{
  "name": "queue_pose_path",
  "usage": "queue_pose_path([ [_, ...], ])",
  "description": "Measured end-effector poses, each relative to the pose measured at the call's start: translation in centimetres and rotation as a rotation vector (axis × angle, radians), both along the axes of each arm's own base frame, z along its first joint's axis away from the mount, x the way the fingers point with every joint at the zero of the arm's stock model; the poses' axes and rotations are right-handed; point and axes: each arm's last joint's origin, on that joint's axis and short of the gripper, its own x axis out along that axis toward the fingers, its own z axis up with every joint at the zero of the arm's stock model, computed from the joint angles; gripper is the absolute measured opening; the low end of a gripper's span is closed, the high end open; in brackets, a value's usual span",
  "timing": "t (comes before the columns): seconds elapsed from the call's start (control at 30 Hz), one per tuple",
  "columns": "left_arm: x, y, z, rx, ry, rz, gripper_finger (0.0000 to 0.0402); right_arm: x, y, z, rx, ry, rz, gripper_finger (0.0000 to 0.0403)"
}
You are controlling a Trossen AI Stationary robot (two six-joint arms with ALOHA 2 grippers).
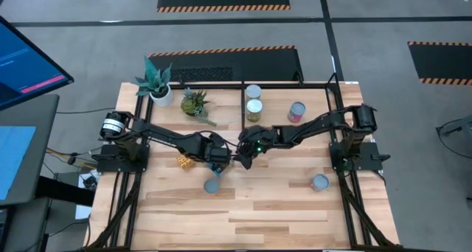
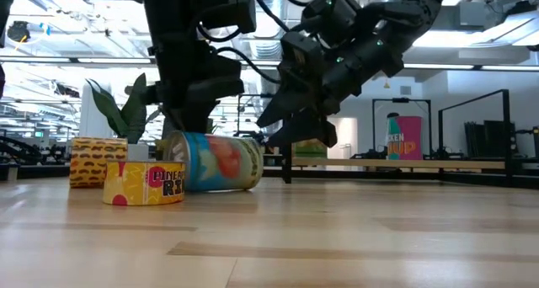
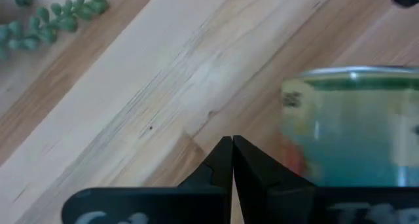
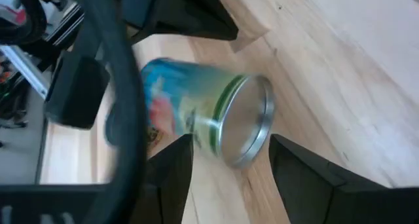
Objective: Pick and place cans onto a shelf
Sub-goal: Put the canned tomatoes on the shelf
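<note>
Shelf (image 1: pixel 289 84): a black-barred bay at the surface's far edge, right half; three cans stand in it: two (image 1: pixel 254 101) one behind the other by the middle bar, a pink one (image 1: pixel 297 111) to their right.
Left to place: the blue can (image 4: pixel 203 119) lying near the surface's centre, a grey-topped can (image 1: pixel 213 186) just nearer the front edge, and one more (image 1: pixel 319 182) toward the right edge.
Progress: half, by my count; three in, three out.
Blue can's pose: on its side, long axis level with the surface, shiny end facing the right hand.
Right hand (image 4: pixel 229 165): fingers spread wide, either side of that end, not gripping.
Left hand (image 3: pixel 232 160): fingers pressed together, empty, just beside the blue can.
</note>
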Motion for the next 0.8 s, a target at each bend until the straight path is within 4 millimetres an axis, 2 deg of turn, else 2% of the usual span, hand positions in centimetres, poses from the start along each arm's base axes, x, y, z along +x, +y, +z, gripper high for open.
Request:
queue_pose_path([
  [0.13, 0.2, 0.0, 0.0, -0.004, -0.025, 0.002, 0.0, 0.0, -0.2, 0.0, 0.03, -0.002, 0.036, 0.0224],
  [0.43, 0.4, -0.1, 0.1, -0.007, -0.044, 0.003, 0.0, 0.5, 1.7, -2.1, 0.051, 0.036, 0.096, 0.0224],
  [0.57, 0.5, -0.1, 0.1, -0.012, -0.063, 0.017, 0.0, 0.6, 2.0, -2.0, 0.068, 0.018, 0.104, 0.022],
  [0.8, 0.6, -0.1, 0.1, -0.013, -0.07, 0.021, 0.0, 0.7, 2.3, -1.8, 0.065, -0.009, 0.115, 0.0177],
])
